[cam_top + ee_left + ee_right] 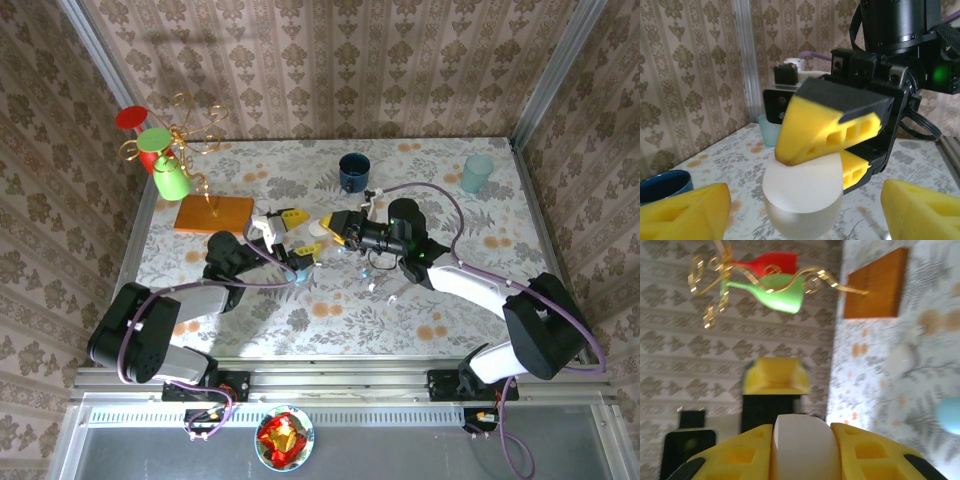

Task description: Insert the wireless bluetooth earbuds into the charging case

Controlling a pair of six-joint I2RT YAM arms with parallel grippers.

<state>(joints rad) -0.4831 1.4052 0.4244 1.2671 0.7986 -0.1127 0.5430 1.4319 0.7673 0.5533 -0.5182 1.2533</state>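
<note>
The left gripper (pixel 305 232) stands wide, its yellow fingers (pixel 685 212) spread to either side of a white charging case (pixel 802 192) without touching it. The case hangs high above the middle of the worktop (pixel 350 330), pinched on both flanks by the right gripper (pixel 332 227), which meets the left one nose to nose. In the right wrist view the pads press flat against the rounded shell, with no gap on either side.

The wireless bluetooth earbuds (pixel 370 268) lie loose on the worktop: a few tiny pale pieces scattered just on the near side of the right wrist, below and to the right of the held case and clear of both sets of fingers (they are too small to tell white from pale blue with any certainty).

The worktop is covered in a pale floral pattern with orange blooms. At its far left corner stands a gold wire mug tree (pixel 170 145) carrying red and green cups. Just nearer than that lies an orange-brown wooden board (pixel 213 213). A dark blue mug (pixel 354 172) sits at the middle of the far edge, and a pale teal cup (pixel 477 173) sits toward the far right corner.

Damask wallpaper in beige and brown closes the three far sides, with aluminium posts in the corners. Below the near edge, on a grey shelf, sits a bowl (pixel 285 437) of red and gold wrapped things.
</note>
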